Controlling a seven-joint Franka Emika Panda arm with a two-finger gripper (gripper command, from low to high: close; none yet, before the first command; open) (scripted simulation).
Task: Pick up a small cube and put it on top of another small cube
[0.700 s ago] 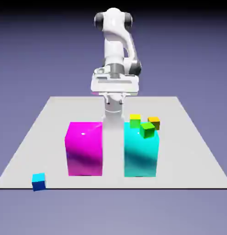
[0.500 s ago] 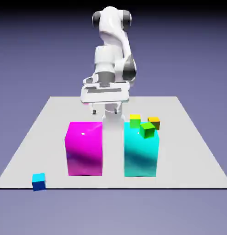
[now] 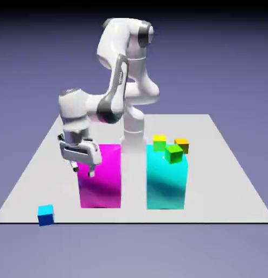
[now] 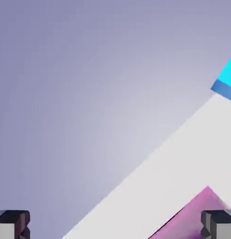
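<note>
1. Exterior view only: tall glossy cyan block (image 3: 166, 182), small bright-green cube (image 3: 173, 154).
2. Both views: small cyan-topped blue cube (image 3: 45, 215) at the table's (image 3: 133, 206) edge; end effector (image 3: 83, 170) spread, holding nothing.

Small cube (image 4: 227, 82) cut off by the hand view's right edge, magenta block (image 4: 194, 217) by its bottom

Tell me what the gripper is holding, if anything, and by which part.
Nothing is held: the gripper hangs open, with only air between its fingertips, and the small cyan-and-blue cube lies apart from it at the table's near edge.
</note>
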